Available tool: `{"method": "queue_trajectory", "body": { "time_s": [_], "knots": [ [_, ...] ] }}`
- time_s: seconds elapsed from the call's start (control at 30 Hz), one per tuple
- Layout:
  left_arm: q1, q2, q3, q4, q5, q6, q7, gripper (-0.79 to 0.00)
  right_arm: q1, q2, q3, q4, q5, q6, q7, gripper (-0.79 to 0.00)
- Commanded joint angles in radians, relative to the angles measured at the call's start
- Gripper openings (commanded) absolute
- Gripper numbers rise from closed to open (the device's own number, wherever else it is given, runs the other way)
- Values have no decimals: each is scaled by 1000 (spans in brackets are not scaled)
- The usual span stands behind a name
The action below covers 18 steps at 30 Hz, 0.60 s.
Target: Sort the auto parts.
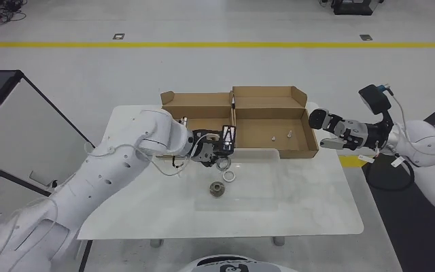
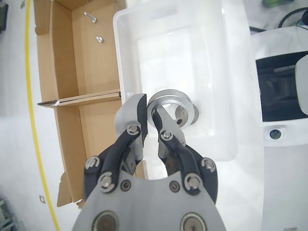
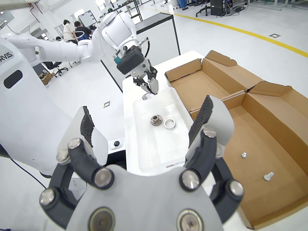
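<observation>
The left pincer [image 2: 149, 111] is clamped on a silver ring, pinching its wall: one ribbed pad presses the outside of the ring while the other finger sits inside it. The ring hangs at the pincer's tips over the far left corner of the white plastic tray [image 1: 272, 204], well above the tray's rim. Lower in the same tray lie a darker flanged hub [image 3: 156, 120] and a plain silver ring [image 3: 169, 124], just beside each other and well apart from the held part. Behind the tray on the worktop [image 1: 319, 211] stand two open cardboard boxes side by side; the left box [image 1: 197, 109] is just beyond the left pincer, and the right box [image 1: 262, 126] holds a bolt [image 3: 268, 176] and a smaller fastener [image 3: 243, 155] on its floor. The right pincer [image 3: 146, 108] has its fingers spread wide with nothing between them, and it hovers just off the right end of the right box.
</observation>
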Motion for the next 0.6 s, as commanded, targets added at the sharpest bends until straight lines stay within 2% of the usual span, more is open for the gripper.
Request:
{"method": "queue_trajectory", "body": {
  "time_s": [0.0, 0.13, 0.2, 0.37, 0.57],
  "knots": [
    [83, 33, -102, -32, 34, -38, 102, -785, 0, 0, 0, 0, 0, 0, 0, 0],
    [203, 79, -212, -103, 95, -38, 288, -785, 0, 0, 0, 0, 0, 0, 0, 0],
    [233, 93, -236, -117, 113, -38, 359, -785, 0, 0, 0, 0, 0, 0, 0, 0],
    [308, 143, -276, -144, 221, -38, 641, -785, 0, 0, 0, 0, 0, 0, 0, 0],
    [308, 143, -276, -144, 221, -38, 641, -785, 0, 0, 0, 0, 0, 0, 0, 0]
  ]
}}
